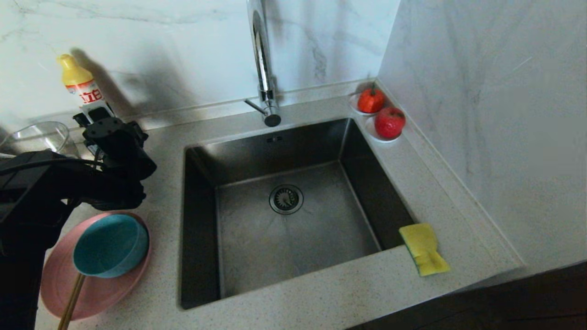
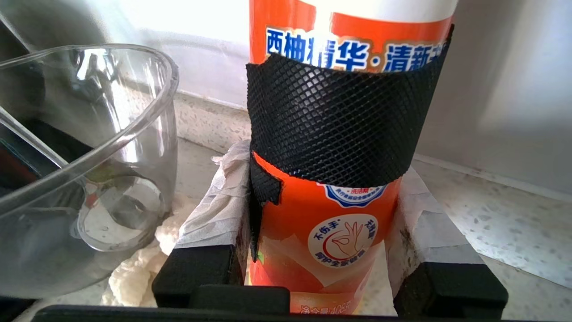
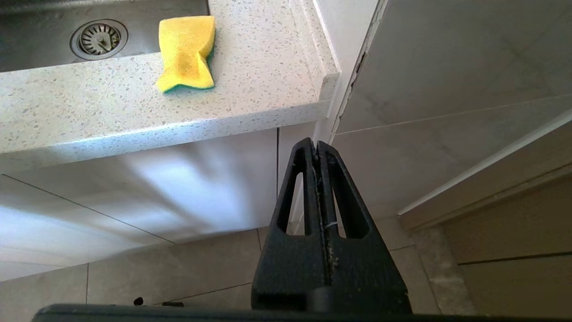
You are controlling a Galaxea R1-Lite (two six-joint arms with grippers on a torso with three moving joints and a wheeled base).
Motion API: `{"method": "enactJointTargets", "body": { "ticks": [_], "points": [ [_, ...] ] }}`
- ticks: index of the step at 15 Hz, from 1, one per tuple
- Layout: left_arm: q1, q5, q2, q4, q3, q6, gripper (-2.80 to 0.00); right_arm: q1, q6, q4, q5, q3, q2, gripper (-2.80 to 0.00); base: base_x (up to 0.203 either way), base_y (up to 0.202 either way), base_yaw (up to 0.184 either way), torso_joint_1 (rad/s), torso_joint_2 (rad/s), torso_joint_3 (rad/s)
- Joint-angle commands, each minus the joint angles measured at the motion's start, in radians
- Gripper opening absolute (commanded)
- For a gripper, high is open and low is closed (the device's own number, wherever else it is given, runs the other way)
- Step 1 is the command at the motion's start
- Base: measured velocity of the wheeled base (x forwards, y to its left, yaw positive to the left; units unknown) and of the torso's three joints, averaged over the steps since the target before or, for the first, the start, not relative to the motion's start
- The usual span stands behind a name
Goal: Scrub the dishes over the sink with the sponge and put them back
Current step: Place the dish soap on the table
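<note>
The left tool point(image 2: 319, 250) clamps the orange detergent bottle point(image 2: 330, 134), likely to soap the sponge point(image 1: 424, 250) far across the sink point(image 1: 284, 201); the right tool point(image 3: 318, 150) hangs closed, empty.

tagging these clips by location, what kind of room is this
Most likely a home kitchen, at the washing-up spot: a steel sink with a tall chrome tap set in a speckled stone counter, a bottle of dish soap by the marble wall, and a yellow sponge at the basin's edge.
</note>
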State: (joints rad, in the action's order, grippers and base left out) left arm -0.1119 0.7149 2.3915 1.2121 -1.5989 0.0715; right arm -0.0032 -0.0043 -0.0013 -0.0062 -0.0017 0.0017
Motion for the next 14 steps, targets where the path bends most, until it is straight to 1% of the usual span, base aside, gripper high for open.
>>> {"method": "enactJointTargets", "body": {
  "ticks": [1, 2, 3, 5, 7, 9, 14],
  "points": [
    [-0.002, 0.005, 0.009, 0.001, 0.002, 0.001, -2.80, 0.000, 0.000, 0.000, 0.000, 0.002, 0.000, -2.80, 0.000, 0.000, 0.000, 0.000, 0.00, 0.000],
    [-0.002, 0.004, 0.009, 0.002, -0.002, 0.001, -2.80, 0.000, 0.000, 0.000, 0.000, 0.000, 0.001, -2.80, 0.000, 0.000, 0.000, 0.000, 0.00, 0.000],
    [-0.002, 0.003, 0.008, 0.001, -0.009, 0.002, 0.00, 0.000, 0.000, 0.000, 0.000, 0.000, 0.001, -2.80, 0.000, 0.000, 0.000, 0.000, 0.00, 0.000],
    [-0.002, 0.003, 0.005, 0.007, -0.006, 0.001, 0.00, 0.000, 0.000, 0.000, 0.000, 0.000, 0.001, -2.80, 0.000, 0.000, 0.000, 0.000, 0.00, 0.000],
    [-0.002, 0.003, -0.004, 0.067, 0.004, 0.008, 0.00, 0.000, 0.000, 0.000, 0.000, 0.000, 0.000, -2.80, 0.000, 0.000, 0.000, 0.000, 0.00, 0.000],
    [-0.002, 0.005, -0.011, 0.099, 0.015, 0.022, 0.00, 0.000, 0.000, 0.000, 0.000, 0.000, 0.001, -2.80, 0.000, 0.000, 0.000, 0.000, 0.00, 0.000],
    [-0.002, 0.000, -0.015, 0.087, 0.017, 0.021, 0.00, 0.000, 0.000, 0.000, 0.000, 0.000, 0.001, -2.80, 0.000, 0.000, 0.000, 0.000, 0.00, 0.000]
  ]
}}
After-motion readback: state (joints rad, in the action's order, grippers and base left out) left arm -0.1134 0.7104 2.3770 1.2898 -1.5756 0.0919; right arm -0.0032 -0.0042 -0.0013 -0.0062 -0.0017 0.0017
